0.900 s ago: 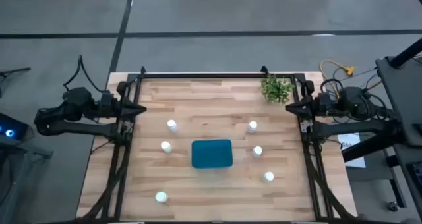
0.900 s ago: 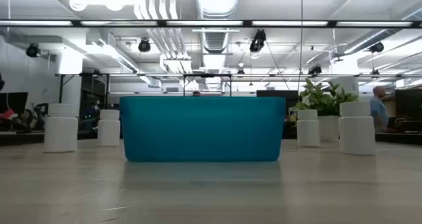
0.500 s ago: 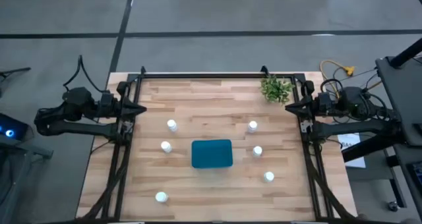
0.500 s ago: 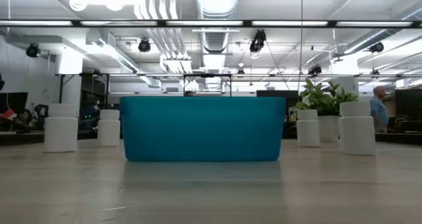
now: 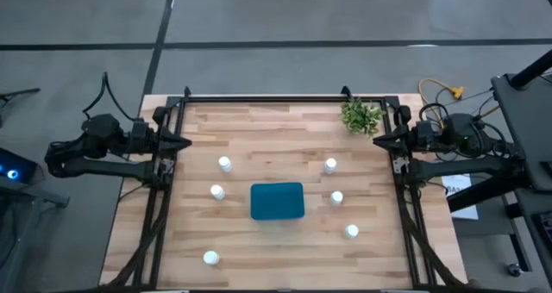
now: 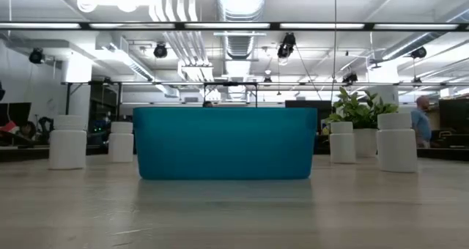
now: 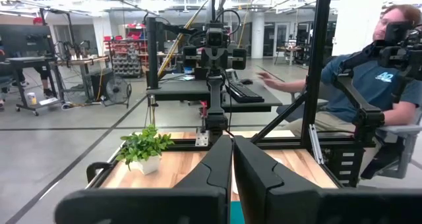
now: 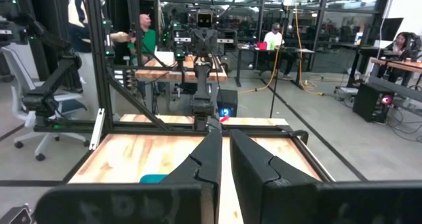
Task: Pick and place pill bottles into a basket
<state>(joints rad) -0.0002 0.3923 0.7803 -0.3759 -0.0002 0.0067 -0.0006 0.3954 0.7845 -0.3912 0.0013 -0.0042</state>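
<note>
Teal basket (image 5: 277, 201) sits mid-table, six white pill bottles (image 5: 225, 164) standing upright around it, three per side. My left jaws (image 5: 184, 143) and right jaws (image 5: 380, 141), both pressed together and empty, wait at opposite table edges.

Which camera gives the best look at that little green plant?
The left wrist view: the plant shows whole in its white pot. The high view shows only its leafy top; the low view shows leaves behind bottles; the right wrist view misses it.
</note>
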